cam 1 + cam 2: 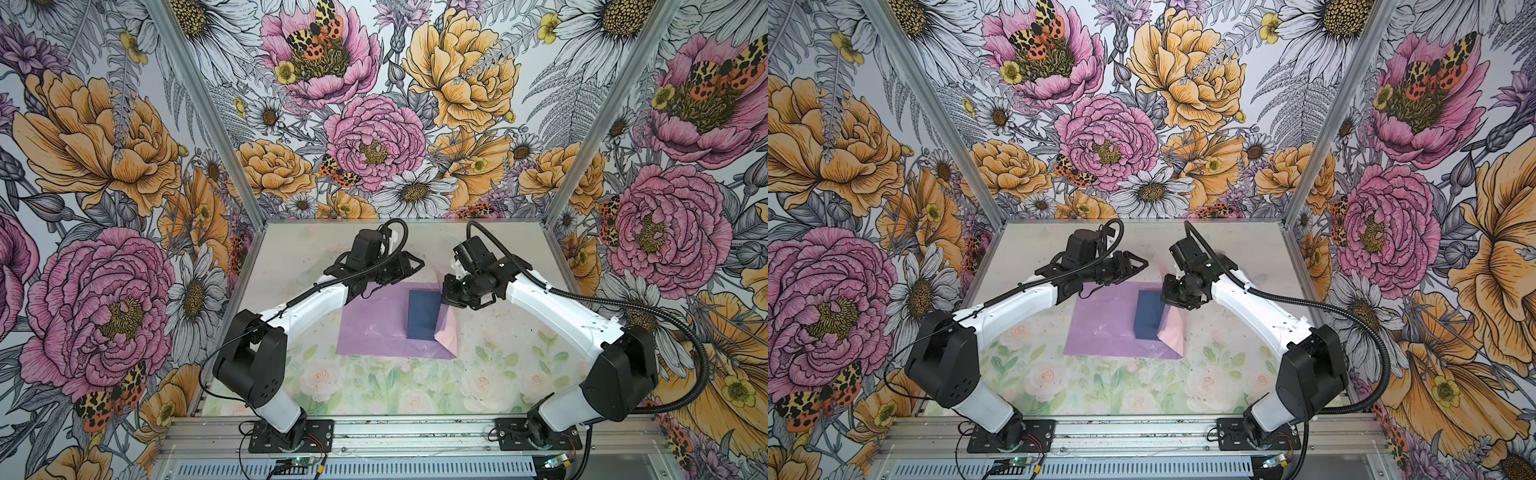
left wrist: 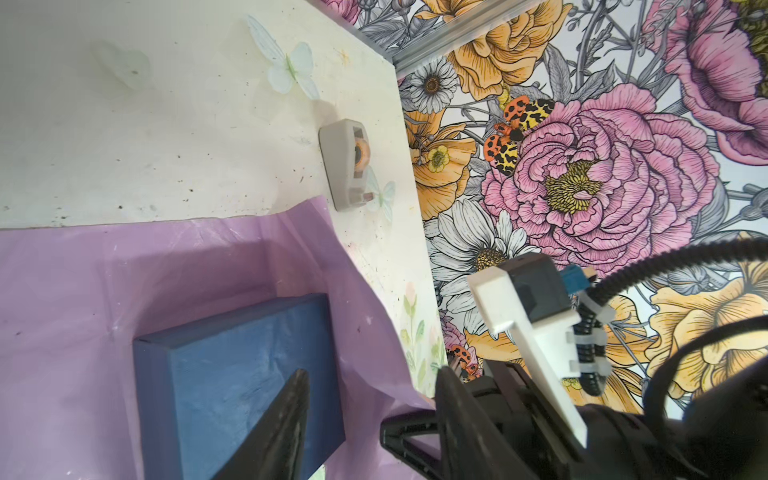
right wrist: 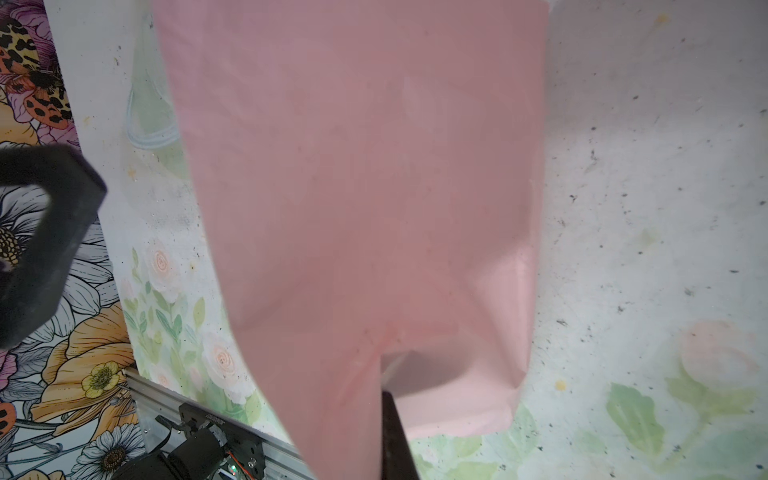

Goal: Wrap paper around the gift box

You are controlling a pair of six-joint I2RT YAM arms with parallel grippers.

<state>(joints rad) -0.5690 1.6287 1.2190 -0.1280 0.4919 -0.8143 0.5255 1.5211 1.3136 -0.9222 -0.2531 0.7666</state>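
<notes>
My right hand (image 1: 445, 302) is clenched on the right edge of the paper (image 1: 370, 328). That edge is raised, with the pale pink underside showing against the right side of the gift box (image 1: 423, 313). The rest of the sheet lies lilac side up near the middle of the worktop (image 1: 291, 257), and the box sits on its right part. My left hand (image 1: 415, 266) hangs above the sheet's far side with its fingers (image 2: 282, 428) parted, gripping nothing and not pressing on the box.

That is my main worry: nothing pins the box. If I carry the flap over the top, I expect the sheet to tug underneath and slide or tip the box toward the left edge, so the fold would land crooked.

I also seem to hold only the far end of that edge, because the near corner sags to the worktop. A pull from there would likely skew the flap or crumple it. The paper looks thin and creased, so a hard pull could tear it or slip it out of my pinch.

The tape dispenser (image 2: 347, 164) sits by the far edge, close to the sheet's corner, where a swinging flap might brush it.
</notes>
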